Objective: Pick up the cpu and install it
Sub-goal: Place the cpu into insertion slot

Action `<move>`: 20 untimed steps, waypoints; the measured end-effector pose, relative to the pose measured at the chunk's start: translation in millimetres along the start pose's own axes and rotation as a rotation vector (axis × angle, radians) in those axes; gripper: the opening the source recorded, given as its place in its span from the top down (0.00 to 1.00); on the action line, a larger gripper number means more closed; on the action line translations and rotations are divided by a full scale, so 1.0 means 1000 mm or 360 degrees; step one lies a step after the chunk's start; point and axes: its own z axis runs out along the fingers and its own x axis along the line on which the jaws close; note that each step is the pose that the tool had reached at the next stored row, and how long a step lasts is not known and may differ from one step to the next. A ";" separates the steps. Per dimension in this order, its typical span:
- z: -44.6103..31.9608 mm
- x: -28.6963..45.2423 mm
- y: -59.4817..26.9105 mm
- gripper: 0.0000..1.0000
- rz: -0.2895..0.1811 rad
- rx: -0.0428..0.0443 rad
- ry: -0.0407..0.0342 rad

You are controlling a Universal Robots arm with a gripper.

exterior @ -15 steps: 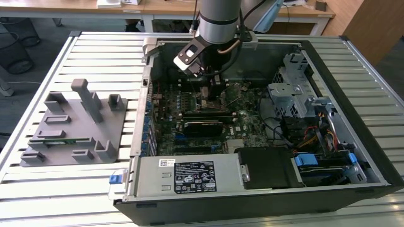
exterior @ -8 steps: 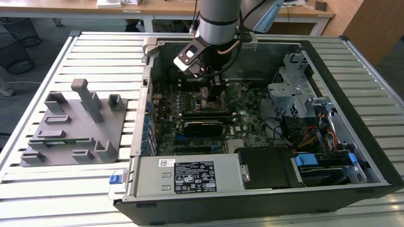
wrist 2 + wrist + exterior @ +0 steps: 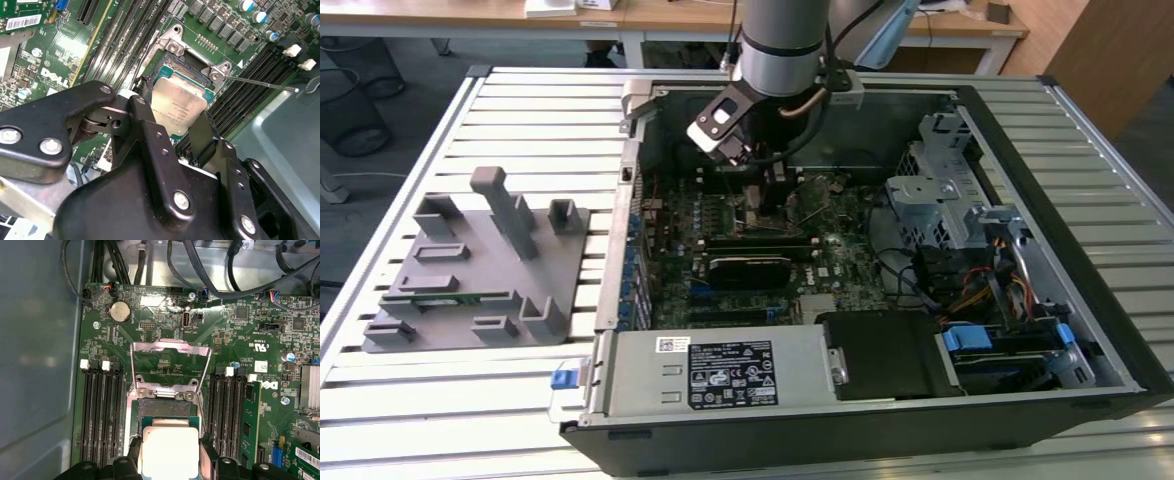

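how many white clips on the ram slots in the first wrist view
4: two white clips end the memory slots on one side of the socket, two on the other; the slots' far ends are hidden.

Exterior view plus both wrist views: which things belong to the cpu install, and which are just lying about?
Job: cpu; gripper, jaws shut on it; socket just beneath; raised socket frame.
Lying about: grey fixture tray; memory stick on it; coin battery; power supply.
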 end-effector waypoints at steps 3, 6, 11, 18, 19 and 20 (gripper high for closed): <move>0.0008 0.0000 0.0000 0.46 0.0000 0.0000 0.0000; 0.0018 0.0000 0.0000 0.46 0.0000 0.0000 0.0000; 0.0053 -0.0001 -0.0001 0.46 0.0003 0.0000 0.0000; 0.0142 0.0014 0.0007 0.46 0.0004 0.0000 0.0000; 0.0152 0.0022 0.0007 0.46 0.0004 0.0000 0.0000; 0.0160 0.0031 0.0008 0.46 0.0004 0.0000 0.0000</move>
